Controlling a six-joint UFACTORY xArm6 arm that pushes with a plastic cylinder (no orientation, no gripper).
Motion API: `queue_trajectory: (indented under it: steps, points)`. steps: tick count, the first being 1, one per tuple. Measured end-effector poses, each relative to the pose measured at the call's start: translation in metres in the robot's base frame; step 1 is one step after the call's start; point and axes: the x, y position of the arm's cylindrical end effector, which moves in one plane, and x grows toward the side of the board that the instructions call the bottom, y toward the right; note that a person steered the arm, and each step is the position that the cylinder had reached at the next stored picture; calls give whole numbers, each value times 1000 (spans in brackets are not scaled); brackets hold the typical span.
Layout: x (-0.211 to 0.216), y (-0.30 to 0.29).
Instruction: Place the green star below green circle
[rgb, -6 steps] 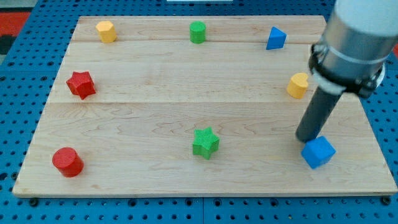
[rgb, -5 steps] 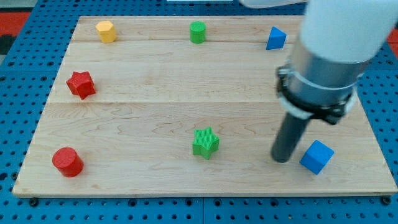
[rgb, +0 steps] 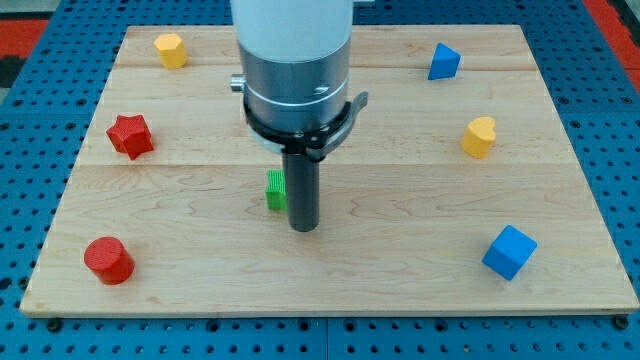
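Note:
My tip (rgb: 303, 226) rests on the board near the middle, slightly toward the view's bottom. The green star (rgb: 274, 189) sits right against the rod's left side, a little above the tip; only a sliver of it shows, the rest is hidden behind the rod. The green circle is not visible; the arm's grey body covers the top middle of the board.
A yellow block (rgb: 171, 49) is at top left, a red star (rgb: 130, 136) at left, a red cylinder (rgb: 108, 260) at bottom left. A blue triangular block (rgb: 444, 61) is at top right, a yellow block (rgb: 479, 137) at right, a blue cube (rgb: 510, 252) at bottom right.
My tip swept from beside the blue cube leftward across the board. The green star has shifted up and left from its earlier spot. The green circle became hidden by the arm.

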Motion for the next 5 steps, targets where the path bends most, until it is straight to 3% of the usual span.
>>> queue_trajectory:
  steps: [3,4,5]
  points:
    - [-91,1]
    - [-78,10]
    - [-71,-23]
